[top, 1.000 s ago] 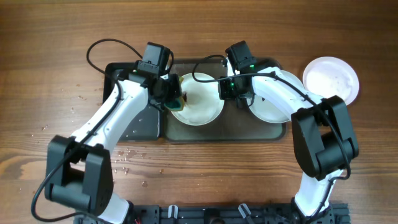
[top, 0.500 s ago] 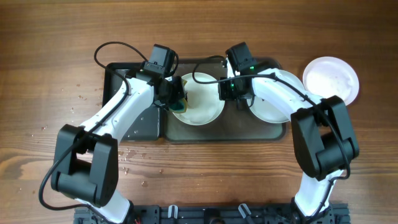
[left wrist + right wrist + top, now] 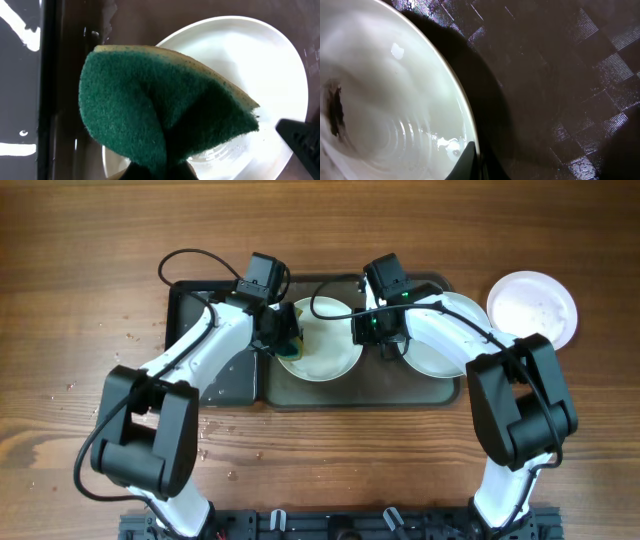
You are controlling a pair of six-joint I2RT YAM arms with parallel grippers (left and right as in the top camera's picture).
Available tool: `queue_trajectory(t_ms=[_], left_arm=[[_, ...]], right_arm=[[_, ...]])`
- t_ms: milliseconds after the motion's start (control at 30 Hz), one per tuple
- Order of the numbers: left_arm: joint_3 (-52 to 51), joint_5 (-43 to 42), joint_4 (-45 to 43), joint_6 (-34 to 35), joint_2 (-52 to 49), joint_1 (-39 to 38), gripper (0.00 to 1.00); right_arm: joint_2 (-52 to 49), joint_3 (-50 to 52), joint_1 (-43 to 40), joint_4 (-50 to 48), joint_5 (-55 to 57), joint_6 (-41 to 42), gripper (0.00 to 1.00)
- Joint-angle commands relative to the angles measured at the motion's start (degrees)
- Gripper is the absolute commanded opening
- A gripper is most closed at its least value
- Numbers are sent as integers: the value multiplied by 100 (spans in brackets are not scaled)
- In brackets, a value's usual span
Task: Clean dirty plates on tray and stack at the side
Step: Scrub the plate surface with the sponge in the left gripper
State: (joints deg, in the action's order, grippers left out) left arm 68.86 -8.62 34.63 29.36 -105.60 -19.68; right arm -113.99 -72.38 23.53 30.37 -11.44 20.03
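Wood-grain tabletop, grey tray, centre plate inside: my left gripper clamped the green sponge, my right gripper pinched the plate's rim; scrubbing wanted firm circles over the plate.

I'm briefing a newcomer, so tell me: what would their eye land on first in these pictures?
The folded green scouring sponge in the left end effector, over the middle white plate on the dark grey tray. Next, the dark reflection on that plate, whose rim the right end effector pinches. A lone plate sits on the wood tabletop, far right.
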Motion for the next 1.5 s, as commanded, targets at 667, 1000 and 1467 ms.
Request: queue_trajectory(t_ms=[667, 1000, 1467], left_arm=[[118, -787, -345, 94, -876, -269, 4], [116, -1049, -404, 94, -879, -411, 4], [404, -1753, -413, -365, -345, -197, 4]], right_arm=[[-83, 90, 201, -116, 44, 96, 4], [-98, 90, 203, -208, -214, 68, 4], [-98, 90, 203, -208, -210, 46, 4]])
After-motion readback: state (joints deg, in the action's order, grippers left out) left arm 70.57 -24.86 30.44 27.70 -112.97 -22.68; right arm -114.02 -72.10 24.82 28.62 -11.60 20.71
